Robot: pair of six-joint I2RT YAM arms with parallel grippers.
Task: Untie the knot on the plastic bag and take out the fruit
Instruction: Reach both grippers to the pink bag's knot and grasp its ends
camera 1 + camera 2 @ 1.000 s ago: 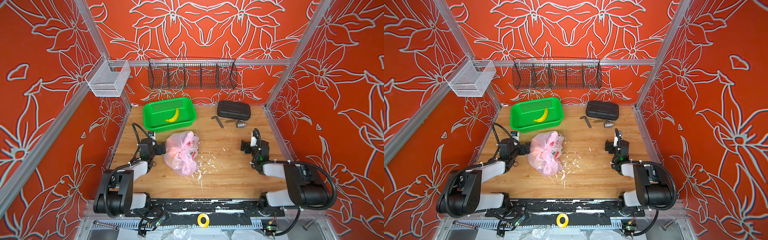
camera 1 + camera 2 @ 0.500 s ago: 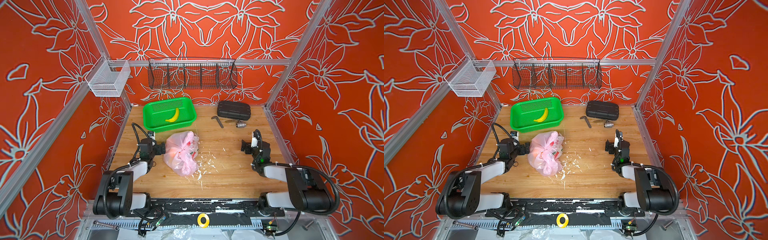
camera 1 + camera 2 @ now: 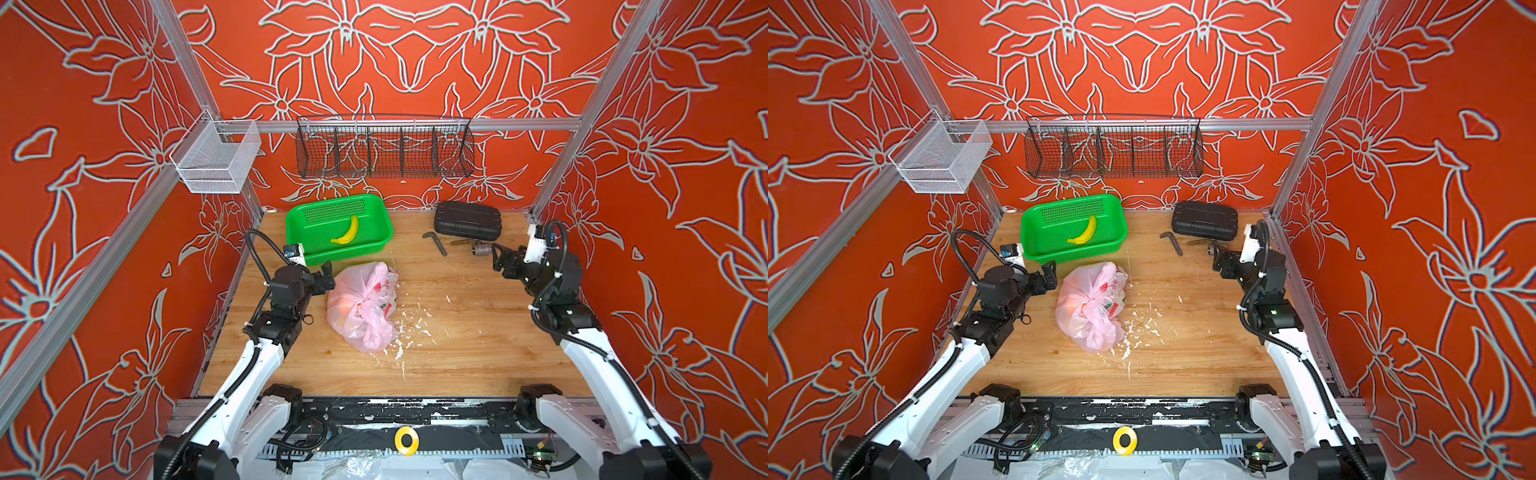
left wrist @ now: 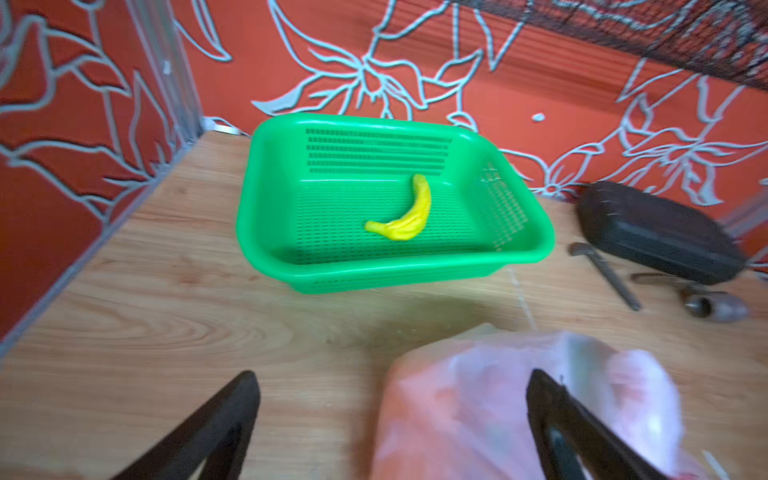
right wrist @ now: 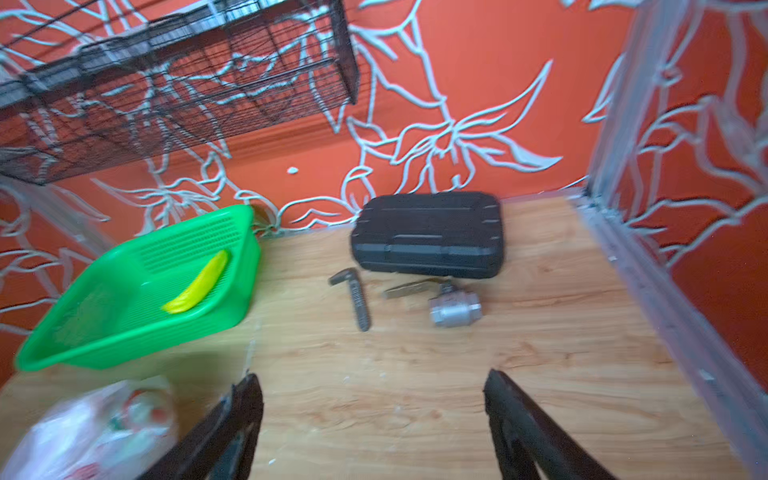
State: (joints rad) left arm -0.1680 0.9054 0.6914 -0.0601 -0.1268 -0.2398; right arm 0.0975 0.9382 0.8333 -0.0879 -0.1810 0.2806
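Left jaws are spread wide and empty, high over the bench (image 3: 478, 340) just beside the bag (image 3: 361, 307), at its end nearest the basket (image 3: 374, 251). In the left wrist view one finger (image 4: 557, 419) stands in front of the pink film, though I cannot tell whether it touches. Right jaws, also spread with nothing between them, hang well apart from the bag, near the valve (image 3: 482, 250) and case (image 3: 467, 220). The bag lies slumped in front of the basket with its knot (image 3: 371, 300) tied and turned upward, so it can be reached from above. Fruit (image 3: 347, 311) shows as an orange glow inside. The left jaws seem placed to steady or pull one side, and the right would have to cross over for the other. The banana (image 3: 347, 233) in the basket suggests the fruit is meant to go there
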